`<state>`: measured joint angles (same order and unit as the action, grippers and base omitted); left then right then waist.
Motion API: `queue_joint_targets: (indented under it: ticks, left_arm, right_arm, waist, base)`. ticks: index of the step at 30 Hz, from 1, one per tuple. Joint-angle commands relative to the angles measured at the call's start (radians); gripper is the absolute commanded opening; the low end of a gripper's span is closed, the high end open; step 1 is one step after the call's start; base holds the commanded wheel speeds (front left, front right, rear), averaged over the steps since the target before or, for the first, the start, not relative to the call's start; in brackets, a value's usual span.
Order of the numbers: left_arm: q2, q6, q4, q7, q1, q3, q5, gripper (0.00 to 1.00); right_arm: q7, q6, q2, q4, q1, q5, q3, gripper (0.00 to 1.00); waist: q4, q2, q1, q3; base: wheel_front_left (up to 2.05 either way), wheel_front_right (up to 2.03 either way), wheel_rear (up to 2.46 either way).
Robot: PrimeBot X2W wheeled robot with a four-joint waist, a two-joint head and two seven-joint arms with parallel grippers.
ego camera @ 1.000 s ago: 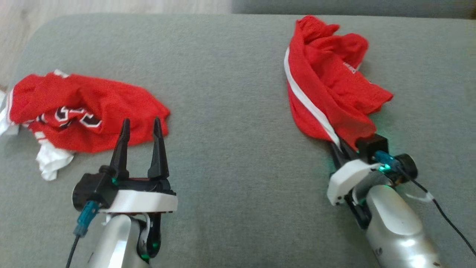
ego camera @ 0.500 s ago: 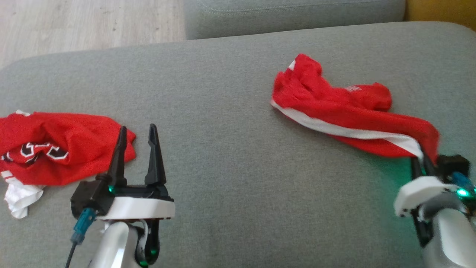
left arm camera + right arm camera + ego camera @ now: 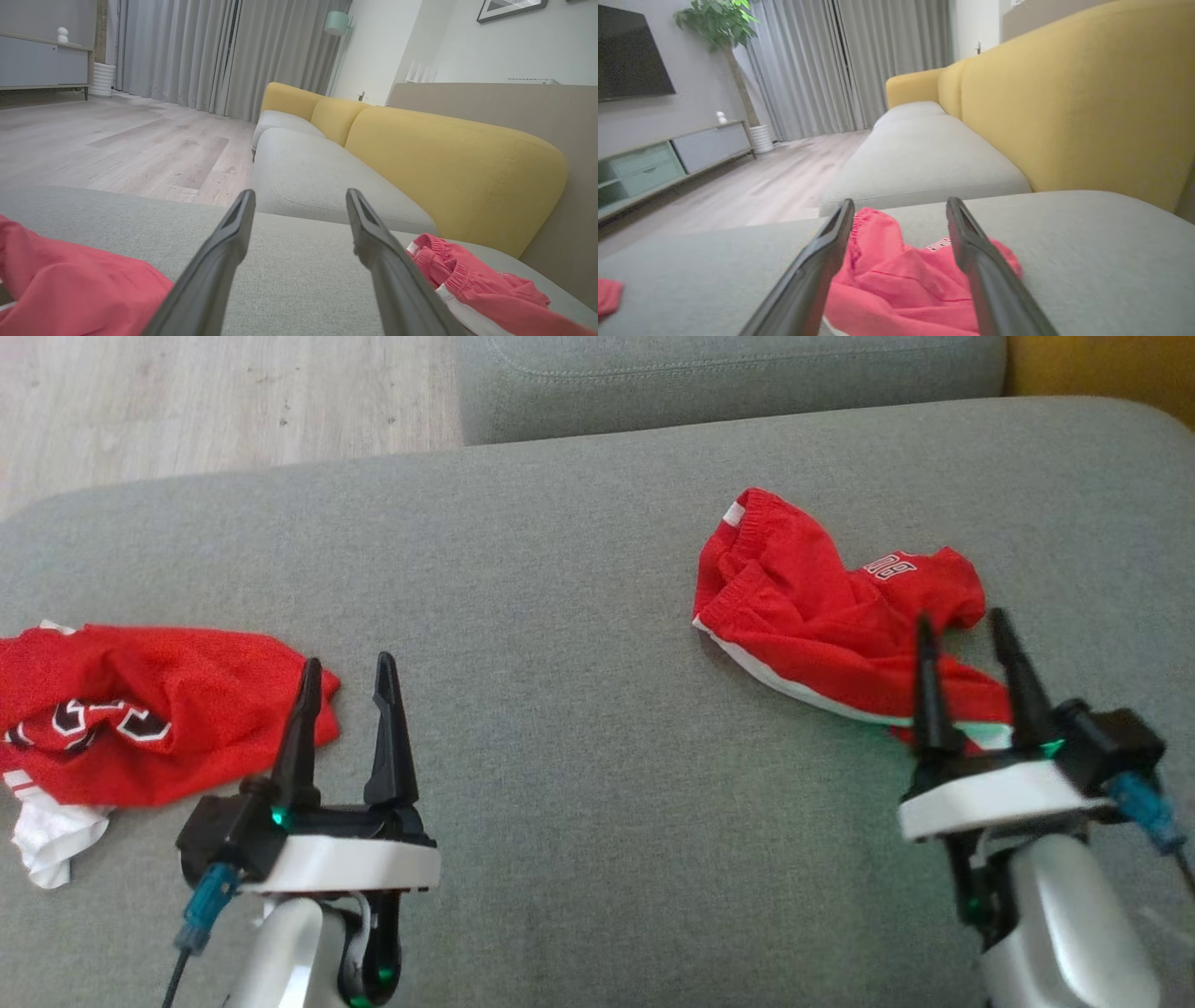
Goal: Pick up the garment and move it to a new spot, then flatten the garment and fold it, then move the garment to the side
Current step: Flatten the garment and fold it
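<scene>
The garment (image 3: 803, 607), red shorts with a white side stripe and elastic waistband, lies crumpled on the right part of the grey cushion (image 3: 579, 616). My right gripper (image 3: 962, 618) stands open just above its near edge, fingers spread with nothing between them. In the right wrist view the garment (image 3: 901, 280) lies below and between the open fingers of the right gripper (image 3: 900, 202). My left gripper (image 3: 347, 660) is open and empty at the lower left, far from the shorts. The left wrist view has the garment (image 3: 467, 284) at its lower right.
A second red garment, a jersey (image 3: 140, 709) with white trim, lies crumpled at the cushion's left edge beside the left gripper. Another grey cushion (image 3: 728, 373) adjoins the far side, a yellow backrest (image 3: 1102, 364) is at the far right, and wooden floor (image 3: 187, 401) at the far left.
My right gripper has opened and let go of the shorts, which dropped into a heap on the cushion. The head camera shifted earlier. The left arm moved a little.
</scene>
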<state>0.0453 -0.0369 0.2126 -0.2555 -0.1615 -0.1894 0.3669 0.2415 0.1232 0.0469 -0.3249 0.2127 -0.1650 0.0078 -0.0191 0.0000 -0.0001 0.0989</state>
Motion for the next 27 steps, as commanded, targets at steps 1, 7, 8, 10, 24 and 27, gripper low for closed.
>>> queue_joint_targets:
  ticks: [1, 7, 8, 10, 24, 27]
  left_arm:
    - [0.005, -0.007, -0.037, -0.006, -0.019, 0.037, -0.003, 1.0]
    - [0.005, -0.02, -0.049, -0.006, -0.012, 0.029, -0.007, 1.0]
    - [0.005, -0.022, -0.051, -0.006, -0.011, 0.027, -0.012, 1.0]
    - [0.005, -0.028, -0.057, -0.006, -0.009, 0.022, -0.016, 1.0]
    - [0.005, -0.035, -0.075, -0.006, -0.022, -0.006, -0.03, 1.0]
    - [0.005, -0.034, -0.073, -0.006, -0.03, -0.014, -0.026, 1.0]
  right_arm:
    - [0.014, 0.008, 0.004, 0.046, -0.01, -0.017, 0.047, 1.0]
    - [0.02, 0.008, 0.004, 0.114, -0.069, -0.069, 0.119, 1.0]
    - [0.02, 0.008, 0.003, 0.121, -0.075, -0.074, 0.121, 1.0]
    - [0.02, 0.008, 0.003, 0.133, -0.082, -0.08, 0.124, 1.0]
    - [0.003, 0.008, 0.003, 0.059, -0.014, -0.01, 0.143, 1.0]
    - [-0.03, 0.008, 0.003, -0.019, 0.037, 0.018, 0.168, 1.0]
  waist:
    - [0.0, 0.0, 0.0001, -0.001]
    - [0.005, 0.0, 0.0001, -0.002]
    - [0.006, 0.0, 0.0001, -0.001]
    - [0.009, 0.0, 0.0001, 0.001]
    - [0.062, 0.0, 0.0001, 0.05]
    - [0.079, 0.0, 0.0001, 0.07]
  base:
    - [0.0, 0.0, 0.0]
    - [0.0, 0.0, 0.0]
    - [0.0, 0.0, 0.0]
    - [0.0, 0.0, 0.0]
    - [0.0, 0.0, 0.0]
    - [0.0, 0.0, 0.0]
